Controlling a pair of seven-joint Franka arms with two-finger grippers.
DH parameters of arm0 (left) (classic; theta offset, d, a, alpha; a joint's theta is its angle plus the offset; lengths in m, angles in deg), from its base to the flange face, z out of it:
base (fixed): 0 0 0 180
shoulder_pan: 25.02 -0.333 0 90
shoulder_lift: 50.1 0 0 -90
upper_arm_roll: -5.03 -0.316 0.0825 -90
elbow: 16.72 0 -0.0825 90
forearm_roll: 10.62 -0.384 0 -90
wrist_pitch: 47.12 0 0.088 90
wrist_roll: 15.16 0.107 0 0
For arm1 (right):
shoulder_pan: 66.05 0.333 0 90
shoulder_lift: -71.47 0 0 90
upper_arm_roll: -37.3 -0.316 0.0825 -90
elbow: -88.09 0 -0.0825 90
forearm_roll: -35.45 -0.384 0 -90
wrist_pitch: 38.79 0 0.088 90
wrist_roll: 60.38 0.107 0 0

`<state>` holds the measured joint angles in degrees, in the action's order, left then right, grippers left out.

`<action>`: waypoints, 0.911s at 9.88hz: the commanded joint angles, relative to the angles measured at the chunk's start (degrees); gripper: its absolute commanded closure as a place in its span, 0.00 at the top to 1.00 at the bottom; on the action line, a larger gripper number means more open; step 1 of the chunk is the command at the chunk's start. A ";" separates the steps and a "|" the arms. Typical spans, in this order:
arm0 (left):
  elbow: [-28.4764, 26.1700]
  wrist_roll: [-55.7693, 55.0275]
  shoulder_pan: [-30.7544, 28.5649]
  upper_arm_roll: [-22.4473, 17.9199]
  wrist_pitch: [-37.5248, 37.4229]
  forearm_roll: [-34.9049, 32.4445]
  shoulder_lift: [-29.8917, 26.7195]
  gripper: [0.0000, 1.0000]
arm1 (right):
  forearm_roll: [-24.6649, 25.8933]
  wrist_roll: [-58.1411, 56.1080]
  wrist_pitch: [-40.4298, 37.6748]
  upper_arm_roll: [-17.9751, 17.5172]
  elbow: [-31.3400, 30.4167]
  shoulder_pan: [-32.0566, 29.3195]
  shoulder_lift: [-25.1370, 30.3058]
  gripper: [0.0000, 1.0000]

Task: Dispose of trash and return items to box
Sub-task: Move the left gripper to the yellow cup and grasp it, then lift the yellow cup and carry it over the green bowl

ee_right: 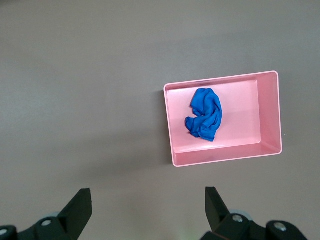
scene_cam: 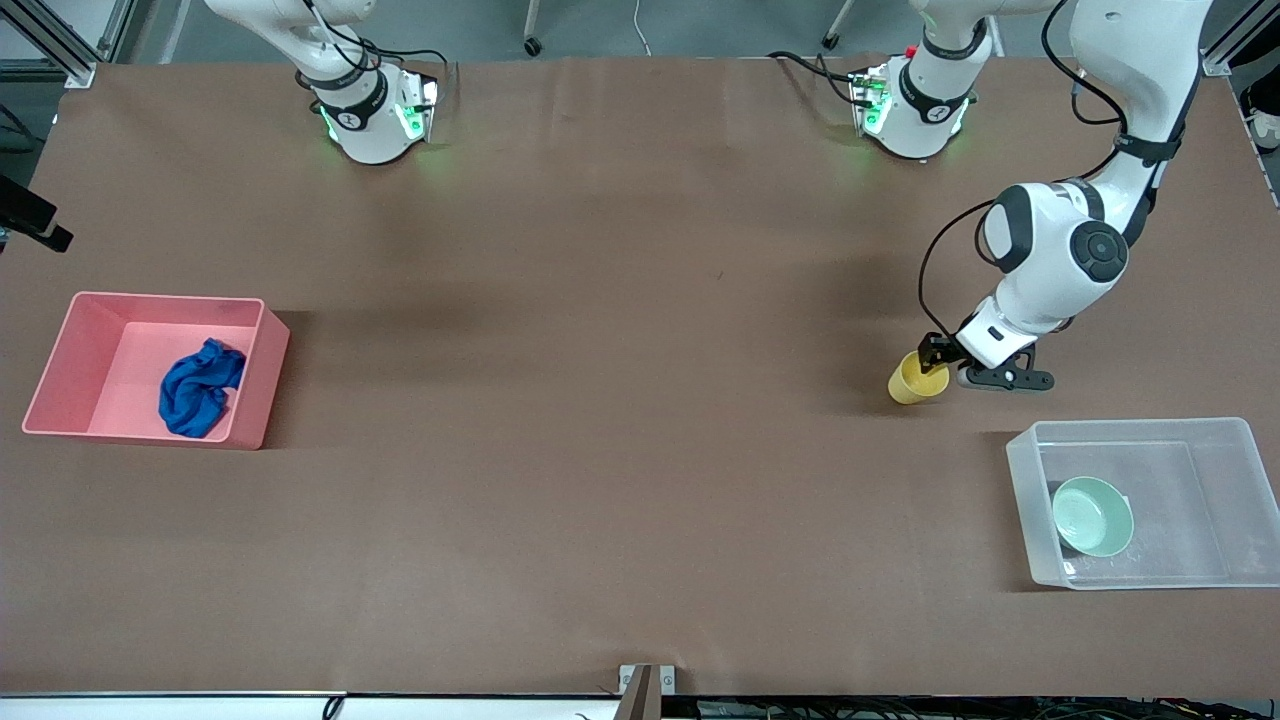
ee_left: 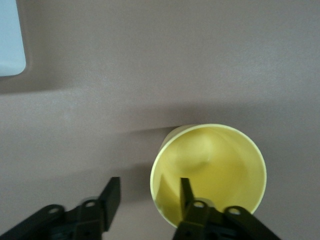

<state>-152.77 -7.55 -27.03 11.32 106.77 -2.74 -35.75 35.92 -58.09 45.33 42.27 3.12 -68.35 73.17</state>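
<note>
At the right arm's end of the brown table, a wrinkled deep-blue rag is seen lying in the opaque pink rectangular bin, and the right gripper is held high over that end, spread wide and empty. Toward the left arm's end, the smooth yellow cup is straddled at its rim by the left gripper, one finger inside and one outside, not yet pinched. Nearer the front camera, the pale mint-green round bowl is found tilted inside the clear translucent box.

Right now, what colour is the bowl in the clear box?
Pale mint green bowl; the front view shows it best.
</note>
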 commanded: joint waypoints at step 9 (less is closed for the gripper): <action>26.73 4.24 -3.78 -0.58 -26.63 -1.11 3.75 0.00 | 0.50 -0.53 -0.01 -0.31 -1.61 -0.34 1.65 1.00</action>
<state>-134.83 -5.11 -28.73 10.79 88.37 -2.74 -34.70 35.92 -58.12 45.26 42.27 3.11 -68.35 73.17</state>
